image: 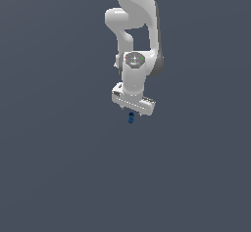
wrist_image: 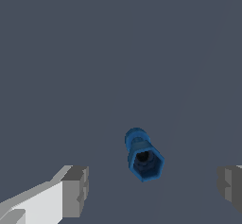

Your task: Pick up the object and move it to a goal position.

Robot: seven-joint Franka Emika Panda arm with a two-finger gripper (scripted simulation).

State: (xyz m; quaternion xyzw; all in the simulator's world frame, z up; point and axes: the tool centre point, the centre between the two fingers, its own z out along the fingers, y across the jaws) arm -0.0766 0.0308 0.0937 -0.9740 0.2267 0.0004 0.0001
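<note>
Claw [wrist_image: 151, 190] spread wide, gripping nothing. Blue peg [wrist_image: 142, 156] between 2 grey fingertips [wrist_image: 75, 191], touching neither, hollow end facing wrist camera. Exterior view: peg just below claw.

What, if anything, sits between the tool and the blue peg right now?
Nothing visible. In the wrist view the blue peg stands alone between the two spread fingers, touching neither. The exterior view shows the tool directly above it, with only bare grey floor around.
</note>
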